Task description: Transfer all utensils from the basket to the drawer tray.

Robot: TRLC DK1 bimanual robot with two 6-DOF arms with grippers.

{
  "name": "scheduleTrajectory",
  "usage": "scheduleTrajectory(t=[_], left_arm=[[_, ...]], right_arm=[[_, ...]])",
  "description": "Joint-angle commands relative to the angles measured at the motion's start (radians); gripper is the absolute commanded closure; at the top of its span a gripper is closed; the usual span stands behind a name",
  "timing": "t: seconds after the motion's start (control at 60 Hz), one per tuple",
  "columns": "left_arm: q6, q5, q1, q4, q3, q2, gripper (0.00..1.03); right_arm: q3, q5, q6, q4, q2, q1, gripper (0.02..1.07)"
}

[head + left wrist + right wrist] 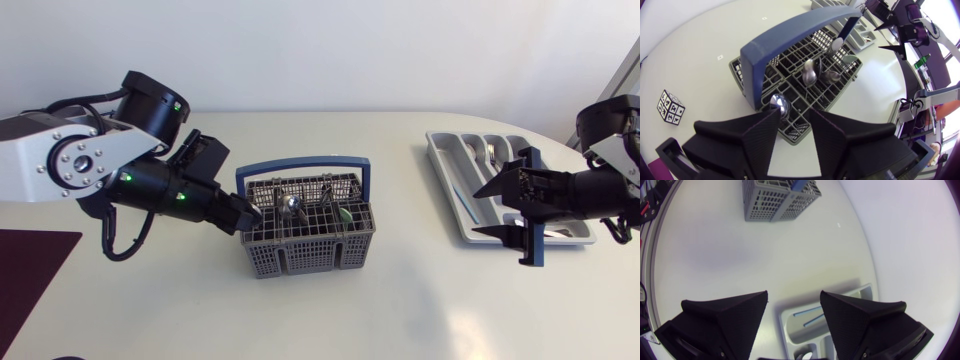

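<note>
The task is judged to be partly done. A few pieces have already been laid in the drawer tray (436,150): pale metal spoons (490,152) in its far compartments, and a thin blue-handled piece (456,197) in a long side slot. Several utensils are left in the basket (300,255), which is stood at mid-bench. In it can be seen a polished spoon bowl (779,102), two more rounded steel bowls (810,72) and a green-tipped piece (343,213).

The basket is made of a grey plastic lattice, boxy and open-topped, and is spanned by a broad, smooth blue handle (300,163). The tray is moulded of glossy light-grey plastic, with rounded dividers.

The left gripper (794,114) is held at the basket's near rim with its wedge fingers apart. The polished bowl is set just ahead of the tips and is not seen to be clamped. The right gripper (478,212) is hung over the tray's near end — fingers spread wide, nothing held. The bench is matte and off-white.
</note>
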Motion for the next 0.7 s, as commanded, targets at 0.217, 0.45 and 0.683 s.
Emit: scheduleTrajectory(t=[0.217, 0.45, 0.683], left_arm=[[-0.020, 0.006, 0.015, -0.021, 0.005, 0.004, 0.61], [-0.009, 0.006, 0.067, -0.044, 0.033, -0.062, 0.61], [0.005, 0.008, 0.051, -0.029, 0.029, -0.030, 0.61]], right_arm=[[-0.106, 0.024, 0.171, -0.007, -0.164, 0.194, 0.27], [-0.122, 0.026, 0.183, -0.007, -0.172, 0.212, 0.27], [-0.145, 0.026, 0.220, 0.001, -0.195, 0.266, 0.27]])
